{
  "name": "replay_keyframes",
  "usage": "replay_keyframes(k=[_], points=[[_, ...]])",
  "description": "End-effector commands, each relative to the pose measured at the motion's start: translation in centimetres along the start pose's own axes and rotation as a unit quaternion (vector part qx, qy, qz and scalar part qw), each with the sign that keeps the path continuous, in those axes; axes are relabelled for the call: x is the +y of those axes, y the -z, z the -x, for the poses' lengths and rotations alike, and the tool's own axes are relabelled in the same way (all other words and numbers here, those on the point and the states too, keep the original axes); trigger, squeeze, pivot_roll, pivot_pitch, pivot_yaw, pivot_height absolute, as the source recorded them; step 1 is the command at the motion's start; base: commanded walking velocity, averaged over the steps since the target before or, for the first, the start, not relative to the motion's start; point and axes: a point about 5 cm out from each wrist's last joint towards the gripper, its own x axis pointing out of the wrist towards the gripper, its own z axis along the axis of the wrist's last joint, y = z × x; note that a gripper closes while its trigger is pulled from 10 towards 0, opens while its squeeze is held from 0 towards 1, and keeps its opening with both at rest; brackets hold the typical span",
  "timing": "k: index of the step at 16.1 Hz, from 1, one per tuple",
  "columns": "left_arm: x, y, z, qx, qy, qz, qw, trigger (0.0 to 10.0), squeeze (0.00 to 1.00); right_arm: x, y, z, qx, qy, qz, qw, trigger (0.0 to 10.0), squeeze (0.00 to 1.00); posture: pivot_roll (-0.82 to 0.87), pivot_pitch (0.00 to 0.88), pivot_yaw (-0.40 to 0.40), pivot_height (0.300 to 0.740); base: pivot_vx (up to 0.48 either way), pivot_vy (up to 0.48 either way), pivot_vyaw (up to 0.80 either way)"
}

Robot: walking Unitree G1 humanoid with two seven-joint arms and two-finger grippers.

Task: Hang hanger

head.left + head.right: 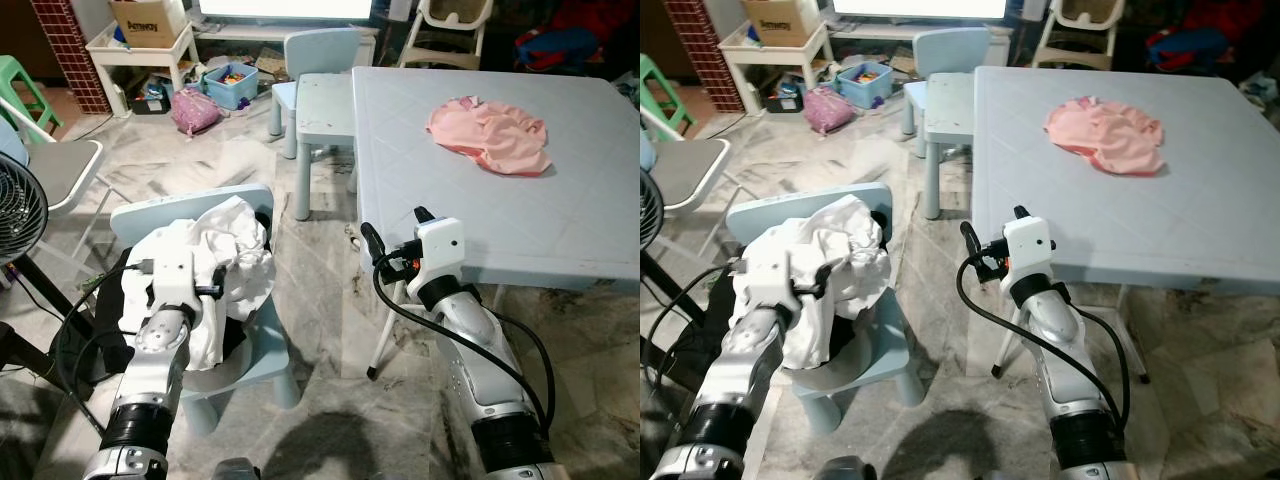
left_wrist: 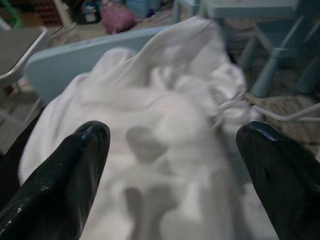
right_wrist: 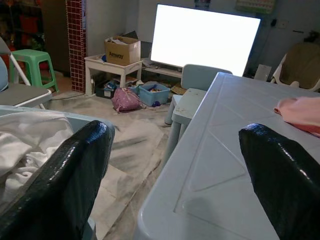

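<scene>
Left hand (image 2: pixel 172 165): fingers (image 2: pixel 65 180) spread wide apart, nothing between them, poised close above the white garment (image 1: pixel 225 260). In the head views one dark finger shows to the right of the wrist housing. The wrist view is blurred, so folds of the cloth are hard to read.

Right hand (image 3: pixel 175 175): fingers (image 3: pixel 60 180) likewise wide apart and empty, held just off the near left corner of the surface (image 1: pixel 560 230), at about its height. In the head views the fingertips are small and dark against the surface and its edge.

White garment: heaped on the seat and against the backrest of the small blue chair (image 1: pixel 170 208), which stands well off the surface's left edge. A dark item lies under the heap; what it is cannot be made out. A thin pale wire shape pokes from the heap's edge in the left wrist view; whether it is the hanger cannot be told. No hanger can be picked out with certainty.

Pink cloth (image 1: pixel 490 135): crumpled, lying toward the far side of the surface, well apart from both hands.

Second small blue chair (image 1: pixel 315 75): at the surface's far left corner, seat partly tucked beside it.

Fan (image 1: pixel 18 205): cut off at the picture's left edge.

Cardboard box (image 1: pixel 148 20): on a white side table at the far left, top cut off.
</scene>
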Motion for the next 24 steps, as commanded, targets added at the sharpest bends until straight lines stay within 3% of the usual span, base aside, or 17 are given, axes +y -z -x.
replay_keyframes(k=[1,4,6,17,19,20,21,22,23,24], points=[[-0.1,-0.5,-0.3,-0.005,0.011,-0.017,1.000,10.0,0.00,-0.3,-0.2,0.1,-0.002,0.005,-0.003,1.000,10.0,0.00,0.00,0.000,-0.020,0.740,0.000,0.000,0.00],[-1.2,-0.9,-1.2,0.006,0.038,-0.027,0.999,10.0,0.00,0.1,-0.2,0.3,-0.002,-0.002,0.003,1.000,10.0,0.00,-0.01,0.000,-0.019,0.740,0.000,0.000,0.00],[-0.9,-0.3,-1.5,0.023,0.038,-0.040,0.998,10.0,0.00,0.0,-0.3,0.4,-0.002,-0.007,0.009,1.000,10.0,0.00,-0.03,0.000,-0.022,0.740,0.000,0.000,0.00],[0.0,0.9,-2.3,0.061,-0.002,0.009,0.998,10.0,0.00,0.2,-0.4,0.4,0.000,-0.030,0.026,0.999,10.0,0.00,-0.03,0.000,-0.040,0.740,0.000,0.000,0.00],[-0.1,1.0,-2.5,0.067,-0.001,0.003,0.998,10.0,0.00,0.2,-0.5,0.2,-0.002,-0.032,0.030,0.999,10.0,0.00,-0.04,0.000,-0.036,0.740,0.000,0.000,0.00],[-0.1,1.0,-2.6,0.065,-0.002,0.005,0.998,4.1,0.00,0.2,-0.5,0.1,-0.003,-0.032,0.032,0.999,10.0,0.00,-0.04,0.000,-0.034,0.740,0.000,0.000,0.00],[-0.1,0.9,-2.7,0.064,-0.002,0.007,0.998,3.1,0.00,0.3,-0.5,0.1,-0.004,-0.033,0.034,0.999,10.0,0.00,-0.04,0.000,-0.032,0.740,0.000,0.000,0.00],[-0.1,0.8,-2.8,0.065,-0.003,0.008,0.998,2.8,0.00,0.3,-0.5,0.1,-0.004,-0.032,0.034,0.999,10.0,0.00,-0.04,0.000,-0.031,0.740,0.000,0.000,0.00],[0.0,0.8,-2.8,0.065,-0.003,0.008,0.998,0.4,0.00,0.3,-0.5,0.1,-0.004,-0.032,0.035,0.999,10.0,0.00,-0.04,0.000,-0.030,0.740,0.000,0.000,0.00],[0.1,0.8,-2.9,0.071,-0.008,0.003,0.997,0.0,0.00,0.4,-0.5,0.1,-0.005,-0.033,0.037,0.999,10.0,0.00,-0.03,0.000,-0.030,0.740,0.000,0.000,0.00]])
